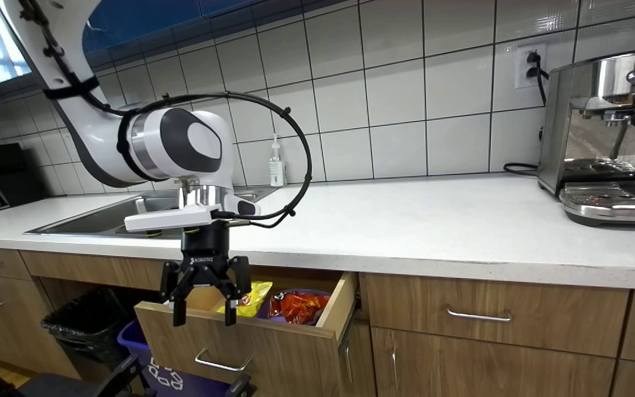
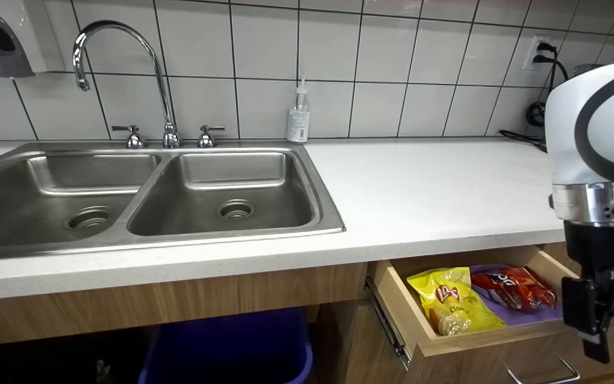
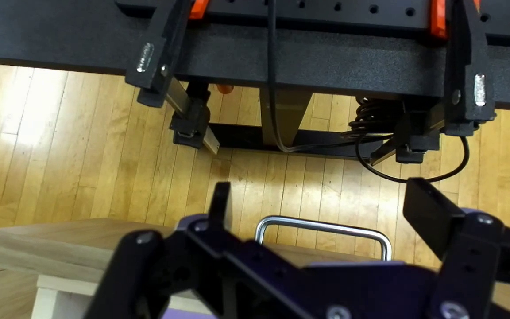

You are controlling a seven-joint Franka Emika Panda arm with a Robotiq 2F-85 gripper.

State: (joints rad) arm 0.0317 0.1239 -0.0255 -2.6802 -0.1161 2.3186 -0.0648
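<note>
Wrist view: the drawer (image 3: 64, 237) lies below the tool (image 1: 205, 320), its handle (image 3: 321, 226) showing between the spread fingers (image 3: 427, 212). The tool is released and holds nothing; its tips hang at the upper edge of the drawer's front, and I cannot tell whether they touch it. As things lie, the drawer is pulled out, with a yellow bag (image 2: 448, 306) and a red bag (image 2: 517, 288) inside, behind the tool; no grasp on handle or bag is made yet.

For moving, the drawer's front and side walls bound the way down to the bags, while the front edge of the tabletop (image 1: 405, 220) overhangs the drawer's rear, behind the tool and seemingly higher than its tips. Away from the tabletop, a strip of floor (image 3: 104, 155) separates the drawer from a black stand (image 3: 60, 40); that should leave some slack around the tool, though clamps (image 3: 148, 66) jut into it. Farther out, behind the tool and off to one side, are the sink (image 2: 329, 213) and a pump bottle (image 2: 299, 120); a blue bin (image 2: 306, 352) stands lower, on that side.
</note>
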